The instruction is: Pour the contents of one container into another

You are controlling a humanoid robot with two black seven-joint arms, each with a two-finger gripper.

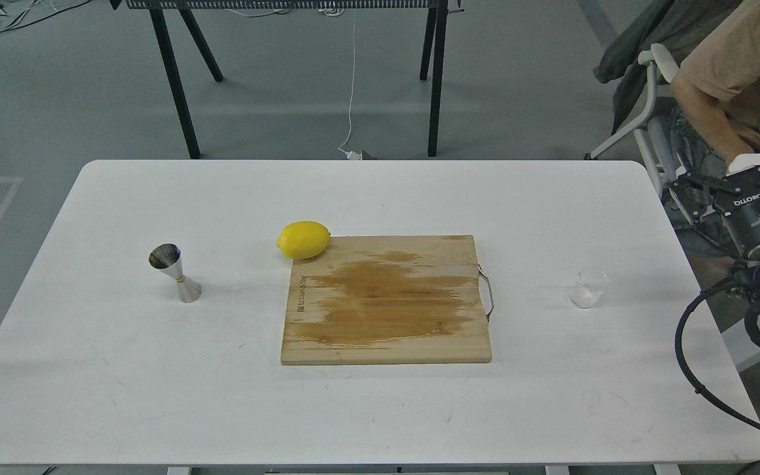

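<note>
The small clear glass cup (588, 289) stands upright on the white table (156, 396), right of the cutting board. On the left part of the table the shiny steel jigger (174, 274) stands upright, hourglass-shaped. My right gripper (726, 165) hovers off the table's right edge, beyond and to the right of the glass cup, open with nothing between its fingers. My left arm and its gripper are out of view.
A wooden cutting board (386, 300) with a wet stain and a metal handle lies mid-table. A yellow lemon (303, 239) rests at its far left corner. A seated person (736, 66) and a chair are at the far right. Black table legs stand behind.
</note>
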